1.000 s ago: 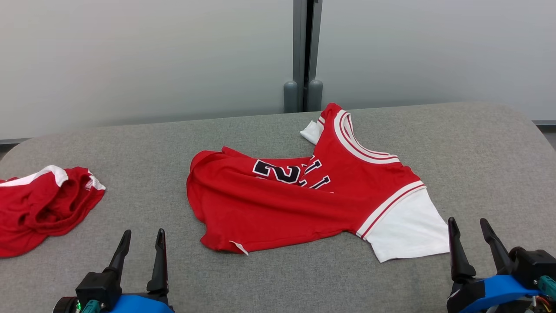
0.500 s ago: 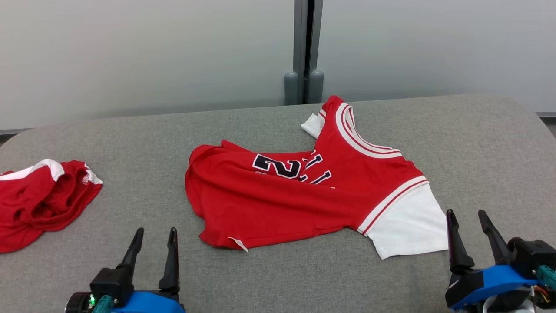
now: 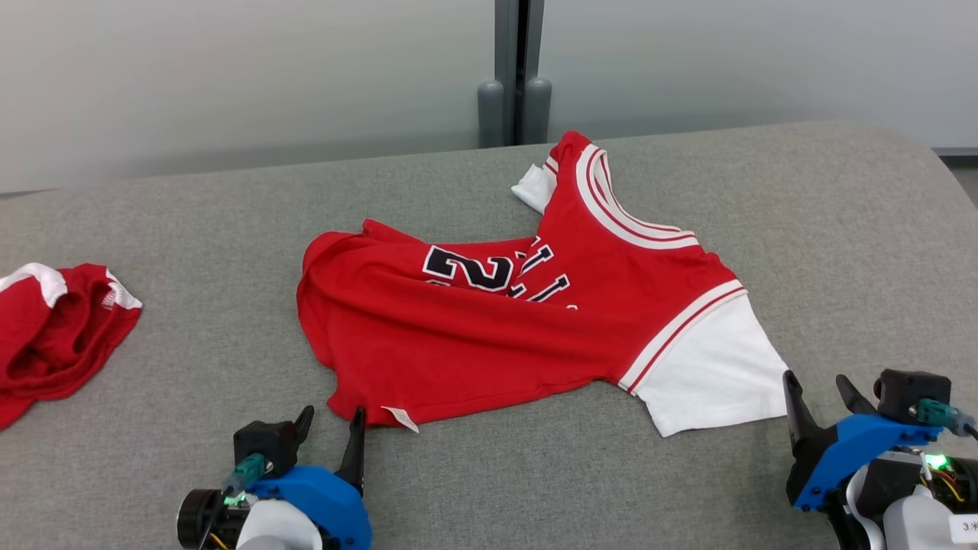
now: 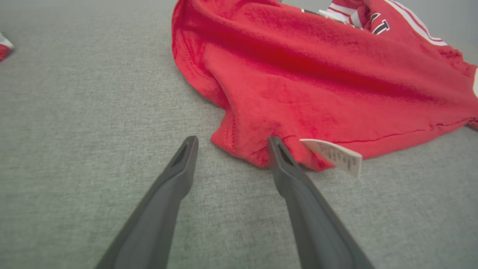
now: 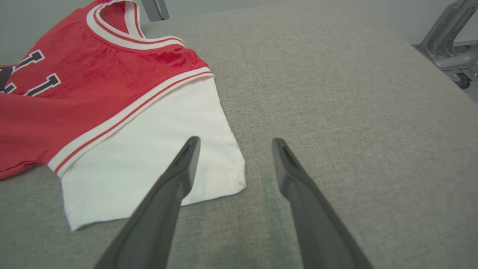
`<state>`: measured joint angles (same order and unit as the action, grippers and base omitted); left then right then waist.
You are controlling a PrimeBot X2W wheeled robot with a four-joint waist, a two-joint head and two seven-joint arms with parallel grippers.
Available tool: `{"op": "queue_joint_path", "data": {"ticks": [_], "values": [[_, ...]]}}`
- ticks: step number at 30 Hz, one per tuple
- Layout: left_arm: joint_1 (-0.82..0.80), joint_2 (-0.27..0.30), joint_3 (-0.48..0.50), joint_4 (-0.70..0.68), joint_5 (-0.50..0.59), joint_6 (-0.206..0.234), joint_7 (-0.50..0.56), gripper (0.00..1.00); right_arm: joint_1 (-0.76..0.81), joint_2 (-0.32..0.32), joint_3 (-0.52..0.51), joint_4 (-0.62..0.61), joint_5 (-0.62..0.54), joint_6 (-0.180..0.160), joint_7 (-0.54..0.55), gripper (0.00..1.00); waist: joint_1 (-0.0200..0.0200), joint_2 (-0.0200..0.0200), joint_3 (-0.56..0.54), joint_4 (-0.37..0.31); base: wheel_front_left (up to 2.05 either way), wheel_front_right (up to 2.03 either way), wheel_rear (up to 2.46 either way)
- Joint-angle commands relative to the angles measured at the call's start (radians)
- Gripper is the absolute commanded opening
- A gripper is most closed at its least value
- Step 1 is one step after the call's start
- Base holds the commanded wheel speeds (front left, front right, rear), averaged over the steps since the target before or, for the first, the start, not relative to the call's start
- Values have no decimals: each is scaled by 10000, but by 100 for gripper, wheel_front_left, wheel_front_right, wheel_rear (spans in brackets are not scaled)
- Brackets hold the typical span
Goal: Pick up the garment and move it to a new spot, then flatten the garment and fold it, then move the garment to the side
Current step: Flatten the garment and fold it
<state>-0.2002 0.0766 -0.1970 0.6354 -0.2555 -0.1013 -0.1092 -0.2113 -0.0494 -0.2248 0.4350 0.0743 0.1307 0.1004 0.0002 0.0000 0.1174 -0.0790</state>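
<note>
Grey padded tabletop (image 3: 802, 229) runs before a pale wall, with a grey post (image 3: 513, 69) at 12 o'clock. On the middle of it lies the red jersey (image 3: 474, 344), rumpled. Its long axis runs from the hem at 8 o'clock to the striped collar (image 3: 611, 221) at 2 o'clock. One white sleeve (image 3: 707, 374) sticks out toward 4 o'clock.

The left gripper (image 3: 332, 414) sits low at 7 o'clock, fingers spread and aimed at the hem's near corner. In the left wrist view that corner lies between the two tips. One finger (image 4: 287, 175) meets the cloth edge just beside a white tag (image 4: 332, 155).

The right gripper (image 3: 814, 378) is at 4 o'clock, fingers likewise apart and gripping nothing. In the right wrist view one finger (image 5: 175, 175) lies across the sleeve inward of its outer corner and the other over bare table.

A black, white-edged "2" (image 3: 466, 269) shows on the chest; the other characters are folded over and unreadable. The tag's print is too small to read.

A second red garment (image 3: 53, 328) lies bunched at 9 o'clock.
</note>
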Motion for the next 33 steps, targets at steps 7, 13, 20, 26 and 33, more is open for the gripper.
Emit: {"op": "queue_joint_path", "data": {"ticks": [7, 13, 20, 26, 33], "values": [[-963, -87, -38, 1211, -64, 433, 290, 100, -744, -18, 20, 1046, -276, 1, 177, 100, -2, 0, 399, -108, 0, 0, 0], [-1281, -101, -51, 2088, -167, 604, 545, 100, -1120, -18, 111, 2003, -468, 1, 155, 100, -2, 0, 650, -151, 0, 0, 0], [-1344, -175, -348, 2833, -365, 325, 963, 0, -1313, 46, 549, 2840, -382, 4, 163, 0, -2, 0, 766, -121, 0, 0, 0], [-1321, -214, -222, 2379, -888, 82, 273, 0, -1394, -14, 600, 2168, 83, 1, -543, 0, -2, 0, 565, -53, 0, 0, 0], [-966, -241, 234, 190, -2433, -224, -11, 0, -755, -21, 366, -371, 798, 1, -494, 0, -2, 0, 124, 56, 0, 0, 0]]}}
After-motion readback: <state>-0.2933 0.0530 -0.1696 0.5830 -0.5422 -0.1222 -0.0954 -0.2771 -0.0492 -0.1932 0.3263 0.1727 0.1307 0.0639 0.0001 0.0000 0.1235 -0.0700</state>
